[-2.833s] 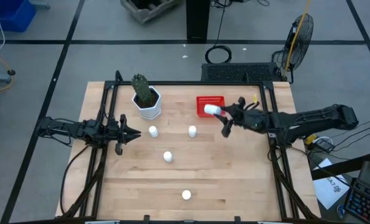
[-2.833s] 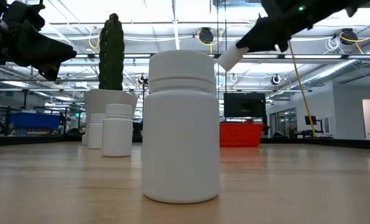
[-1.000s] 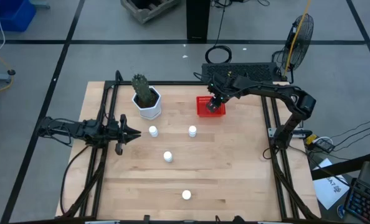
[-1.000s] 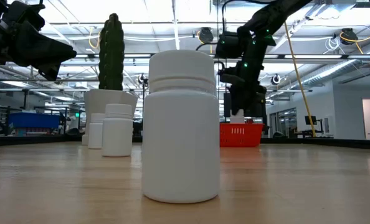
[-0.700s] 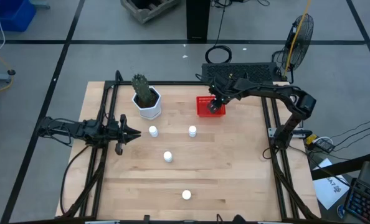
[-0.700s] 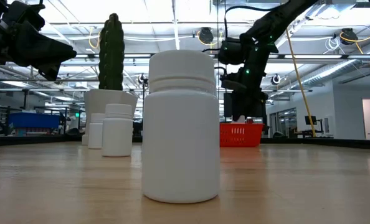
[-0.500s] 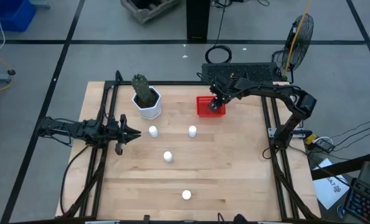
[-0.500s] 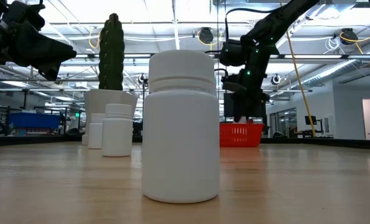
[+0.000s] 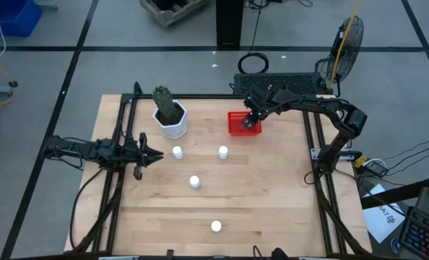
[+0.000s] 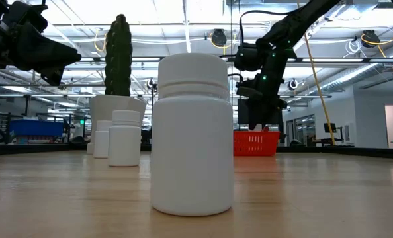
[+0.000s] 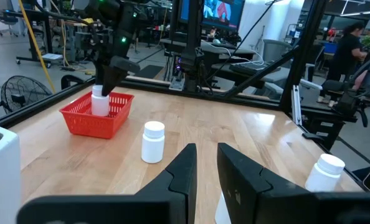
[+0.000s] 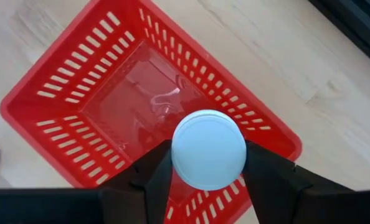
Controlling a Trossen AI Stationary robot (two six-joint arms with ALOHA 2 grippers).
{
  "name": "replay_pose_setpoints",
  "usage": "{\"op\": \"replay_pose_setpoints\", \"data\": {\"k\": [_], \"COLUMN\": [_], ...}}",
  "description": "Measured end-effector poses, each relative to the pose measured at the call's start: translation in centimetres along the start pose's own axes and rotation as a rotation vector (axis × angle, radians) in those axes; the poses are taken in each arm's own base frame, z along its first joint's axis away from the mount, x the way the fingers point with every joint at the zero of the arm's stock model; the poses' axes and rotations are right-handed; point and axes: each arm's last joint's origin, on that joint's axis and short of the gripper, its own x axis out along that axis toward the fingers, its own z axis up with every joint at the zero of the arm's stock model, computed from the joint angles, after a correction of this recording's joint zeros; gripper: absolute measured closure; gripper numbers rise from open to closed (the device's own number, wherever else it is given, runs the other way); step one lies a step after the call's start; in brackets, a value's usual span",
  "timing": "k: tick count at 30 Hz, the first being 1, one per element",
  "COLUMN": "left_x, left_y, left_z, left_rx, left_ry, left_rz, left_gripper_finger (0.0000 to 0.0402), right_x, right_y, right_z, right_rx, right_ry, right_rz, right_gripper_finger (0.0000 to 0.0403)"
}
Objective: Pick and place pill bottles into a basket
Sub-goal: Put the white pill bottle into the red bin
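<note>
Because our right gripper (image 12: 208, 171) hangs straight over the red basket (image 12: 79, 93), its fingers clamped on one pill bottle (image 12: 209, 149), the drop should land inside. Four other bottles (image 9: 222, 152) wait on the table (image 9: 272, 195) (our left gripper (image 9: 155, 154), narrowly parted, idles at the left edge).

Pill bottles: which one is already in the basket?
None yet: one is still held over the red basket floor, between the right gripper's fingers; the other four stand on the table.

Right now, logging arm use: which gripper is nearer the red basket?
Right. The right gripper is directly over the basket; the left gripper waits across the table.
</note>
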Motion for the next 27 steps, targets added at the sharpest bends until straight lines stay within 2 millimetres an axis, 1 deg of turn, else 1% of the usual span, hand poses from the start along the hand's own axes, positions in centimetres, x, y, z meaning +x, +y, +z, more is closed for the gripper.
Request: {"op": "replay_pose_setpoints", "data": {"k": [18, 27], "left_x": [0.0, 0.0], "left_y": [0.0, 0.0], "left_z": [0.0, 0.0], "left_rx": [0.000, 0.000], "left_ry": [0.000, 0.000], "left_rz": [0.000, 0.000], "left_gripper_finger": [0.0334, 0.0334], "right_x": [0.0, 1.6], "right_y": [0.0, -0.4], "right_z": [0.0, -1.6], "right_rx": [-0.008, -0.021], "right_ry": [0.001, 0.016], "right_rz": [0.000, 0.030], "right_gripper_finger": [0.0222, 0.0209]}}
